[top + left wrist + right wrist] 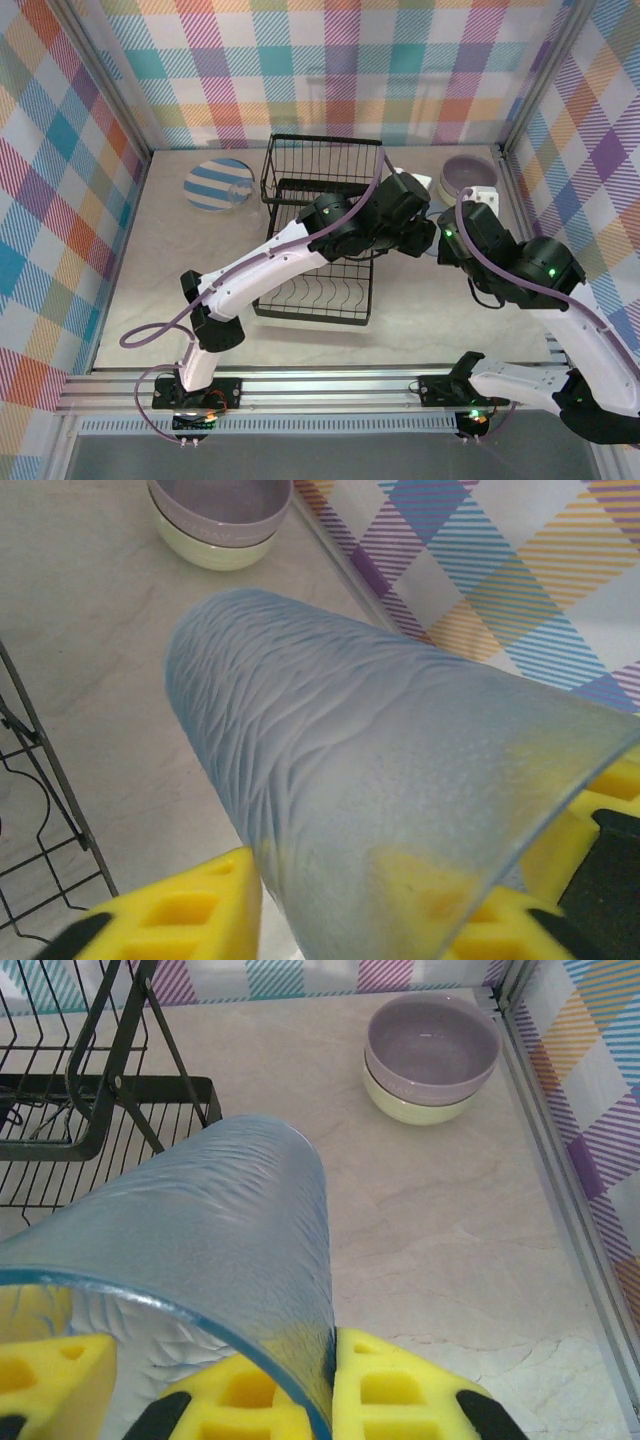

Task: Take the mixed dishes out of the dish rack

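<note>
Right wrist: tumbler (220,1230) near dish rack (118,1082)

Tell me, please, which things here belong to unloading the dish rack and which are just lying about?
Job: dish rack, striped plate, lavender bowl, green bowl, blue tumbler.
Not the job: table, plaid walls, frame rail.

High fixed view over table (160,285), wrist views close on tumbler (350,760), sharing stacked bowls (430,1050)
</note>
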Robot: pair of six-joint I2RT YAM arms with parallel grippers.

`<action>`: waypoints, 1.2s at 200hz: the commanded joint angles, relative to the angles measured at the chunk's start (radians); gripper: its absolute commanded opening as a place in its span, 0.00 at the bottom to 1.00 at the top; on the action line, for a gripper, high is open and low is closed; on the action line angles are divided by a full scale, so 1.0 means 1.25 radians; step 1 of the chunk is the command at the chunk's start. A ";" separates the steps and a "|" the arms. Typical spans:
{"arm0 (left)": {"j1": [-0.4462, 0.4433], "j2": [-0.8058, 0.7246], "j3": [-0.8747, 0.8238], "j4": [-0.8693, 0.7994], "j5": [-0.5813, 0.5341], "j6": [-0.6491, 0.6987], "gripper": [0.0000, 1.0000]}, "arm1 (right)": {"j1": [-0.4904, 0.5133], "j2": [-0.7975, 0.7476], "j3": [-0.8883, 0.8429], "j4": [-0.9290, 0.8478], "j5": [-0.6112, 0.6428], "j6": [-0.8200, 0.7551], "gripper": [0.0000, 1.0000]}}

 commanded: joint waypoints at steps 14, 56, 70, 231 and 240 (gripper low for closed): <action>-0.008 0.025 0.031 -0.030 0.005 -0.010 0.13 | -0.004 0.003 -0.012 0.055 0.009 0.002 0.00; -0.008 0.028 0.032 -0.026 -0.003 -0.024 0.00 | -0.005 -0.004 -0.022 0.090 0.002 -0.005 0.00; -0.008 0.027 0.032 -0.023 -0.009 -0.029 0.00 | -0.004 -0.009 -0.030 0.105 -0.009 -0.007 0.17; 0.047 -0.033 0.069 -0.055 -0.046 -0.075 0.00 | -0.004 -0.344 -0.191 0.514 -0.010 -0.279 0.99; 0.056 -0.046 0.069 -0.059 -0.039 -0.081 0.00 | -0.004 -0.351 -0.199 0.572 -0.017 -0.332 0.99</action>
